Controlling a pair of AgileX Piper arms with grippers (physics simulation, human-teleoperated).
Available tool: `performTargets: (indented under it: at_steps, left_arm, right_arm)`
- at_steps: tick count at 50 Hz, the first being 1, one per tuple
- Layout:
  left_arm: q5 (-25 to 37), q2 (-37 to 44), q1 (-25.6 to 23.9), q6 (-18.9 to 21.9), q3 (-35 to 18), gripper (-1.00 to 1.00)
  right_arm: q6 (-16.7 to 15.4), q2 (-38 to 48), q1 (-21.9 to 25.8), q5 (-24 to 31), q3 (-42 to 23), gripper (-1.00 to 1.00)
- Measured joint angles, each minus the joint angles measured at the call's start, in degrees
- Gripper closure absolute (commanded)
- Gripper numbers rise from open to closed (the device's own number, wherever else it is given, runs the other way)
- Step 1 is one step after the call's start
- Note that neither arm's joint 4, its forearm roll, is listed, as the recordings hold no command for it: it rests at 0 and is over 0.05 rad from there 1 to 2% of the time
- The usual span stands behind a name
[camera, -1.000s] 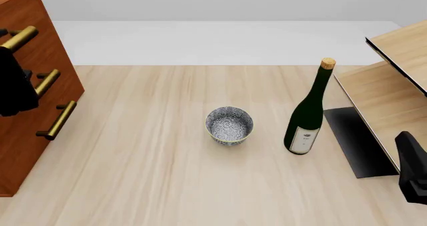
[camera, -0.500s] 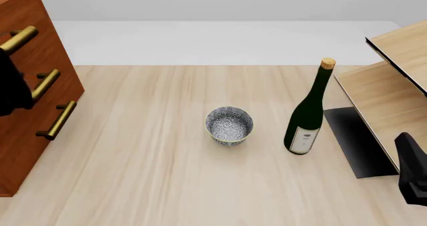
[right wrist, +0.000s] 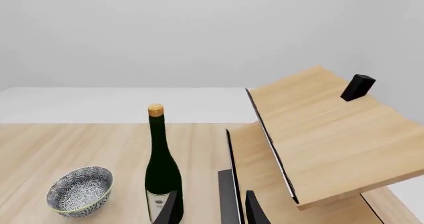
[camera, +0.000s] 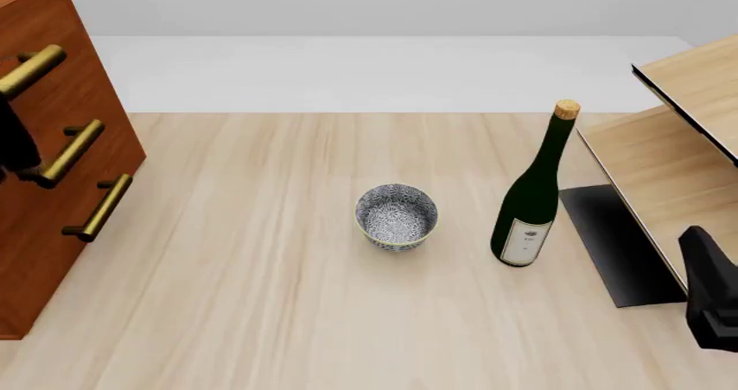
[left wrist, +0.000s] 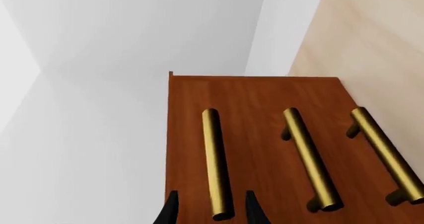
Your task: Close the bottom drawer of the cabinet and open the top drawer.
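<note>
The reddish-brown cabinet point(camera: 110, 139) stands at the table's left edge, and its three drawer fronts look flush. The top drawer point(left wrist: 188, 134) carries a brass handle point(left wrist: 217, 159), also seen in the front view point(camera: 33, 68). My left gripper point(left wrist: 210, 211) is open, with its fingertips on either side of that handle's near end and apart from it. The bottom drawer point(camera: 47, 269) has its own brass handle point(camera: 98, 207). My right gripper point(right wrist: 210, 211) is open and empty, low at the right point(camera: 709, 295), far from the cabinet.
A patterned bowl point(camera: 396, 216) sits mid-table. A green wine bottle point(camera: 531, 200) stands upright to its right. A pale wood shelf unit point(camera: 680, 148) on a black base point(camera: 611, 243) fills the right side, just beyond my right gripper.
My left arm has moved further left in the front view, towards the cabinet front, and shows less there. The right arm, bowl and bottle have not moved.
</note>
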Motion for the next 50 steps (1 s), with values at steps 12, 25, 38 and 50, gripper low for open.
performTargets:
  at_steps: [12, 25, 38, 50]
  left_arm:
    - [0.0, 1.4, 0.6, 0.0, -0.2, 1.00]
    - [-0.6, 1.5, 0.7, -0.2, 0.0, 1.00]
    - [-1.0, 1.4, 0.6, -0.1, 0.2, 1.00]
    - [-0.5, 0.7, -1.1, 0.0, 0.5, 1.00]
  right_arm:
    - [-0.1, 0.5, 0.0, -0.6, 0.0, -1.00]
    - [-0.1, 1.0, -0.1, -1.1, 0.1, -1.00]
    - [-0.1, 1.3, -0.2, -1.4, 0.1, -1.00]
    - [0.1, 1.4, -0.3, -1.4, 0.0, -1.00]
